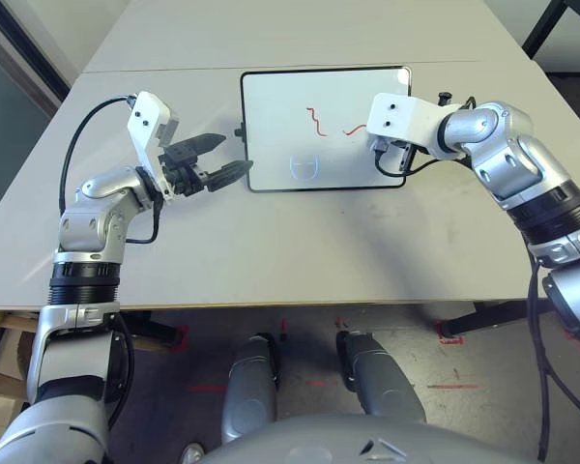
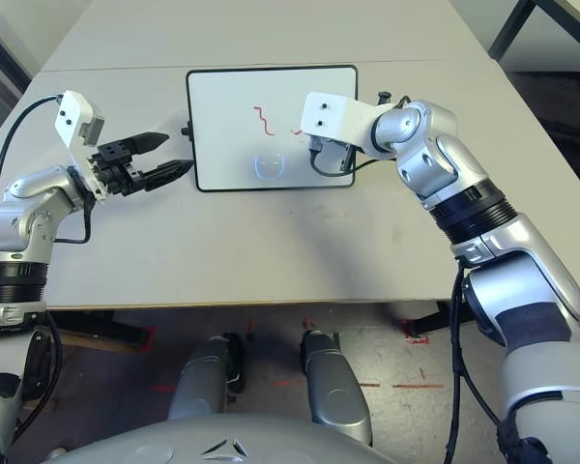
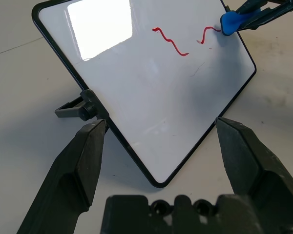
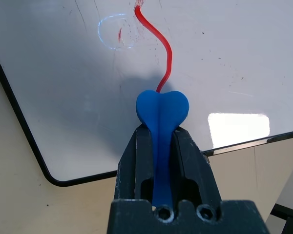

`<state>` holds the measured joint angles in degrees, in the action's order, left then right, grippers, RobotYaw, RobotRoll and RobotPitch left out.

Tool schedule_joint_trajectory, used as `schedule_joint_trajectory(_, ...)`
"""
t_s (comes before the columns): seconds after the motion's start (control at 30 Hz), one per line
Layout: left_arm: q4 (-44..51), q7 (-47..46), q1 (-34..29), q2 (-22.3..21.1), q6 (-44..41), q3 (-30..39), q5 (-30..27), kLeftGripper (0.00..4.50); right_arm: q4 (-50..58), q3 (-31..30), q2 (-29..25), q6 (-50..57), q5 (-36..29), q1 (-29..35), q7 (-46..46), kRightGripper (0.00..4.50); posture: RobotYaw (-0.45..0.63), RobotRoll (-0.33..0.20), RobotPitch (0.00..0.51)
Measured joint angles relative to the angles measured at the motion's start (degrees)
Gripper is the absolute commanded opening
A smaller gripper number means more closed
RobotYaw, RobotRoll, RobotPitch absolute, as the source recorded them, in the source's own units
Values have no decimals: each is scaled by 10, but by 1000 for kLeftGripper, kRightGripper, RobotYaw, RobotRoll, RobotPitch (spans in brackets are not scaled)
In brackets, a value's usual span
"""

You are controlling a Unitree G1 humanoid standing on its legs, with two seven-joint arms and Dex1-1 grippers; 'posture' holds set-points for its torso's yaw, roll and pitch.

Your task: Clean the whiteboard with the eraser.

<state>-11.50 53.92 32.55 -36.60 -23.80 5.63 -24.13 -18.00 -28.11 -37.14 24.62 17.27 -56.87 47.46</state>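
The right arm bends in from the right side and reaches over the right part of the whiteboard [image 1: 324, 126], which is propped up at a tilt on the worktop [image 1: 271, 251]. The left arm is bent at the left, with the left claw [image 1: 217, 159] pointing at the board's left edge, just beside it but not touching. From the head views the right wrist block hides what that arm holds. The right wrist view shows it: the right claw [image 4: 161, 141] is pinching the eraser [image 4: 162, 109] (a small blue block) tight between both fingers, and the eraser's tip sits at the end of a red squiggle [image 4: 161, 44]. The left wrist view shows the left claw spread wide with nothing in it, and a second red squiggle [image 3: 171, 42] near the board's middle.
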Motion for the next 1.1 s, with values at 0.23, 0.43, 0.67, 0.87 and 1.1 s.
schedule_joint_trajectory(0.23, 0, 0, -1, -2, 0, 0, 0, 4500, -30, 2, 10, -28, 14, -1, 3, 249, -165, 0, 167)
schedule_joint_trajectory(0.43, 1, 0, -1, -4, 0, 0, 0, 4500, -70, 16, 29, -58, 21, -8, 2, 249, -158, 0, 169)
schedule_joint_trajectory(0.67, 6, -3, -2, -5, 0, 0, 0, 4500, -115, 22, 52, -81, 28, -22, -3, 248, -150, 0, 170)
schedule_joint_trajectory(0.87, 17, -4, -6, -7, -3, 2, 0, 4500, -165, 28, 76, -108, 33, -46, -4, 244, -144, 0, 171)
schedule_joint_trajectory(1.1, 20, -8, -14, -8, -4, 5, 0, 4500, -219, 38, 97, -136, 33, -74, -4, 238, -139, 0, 171)
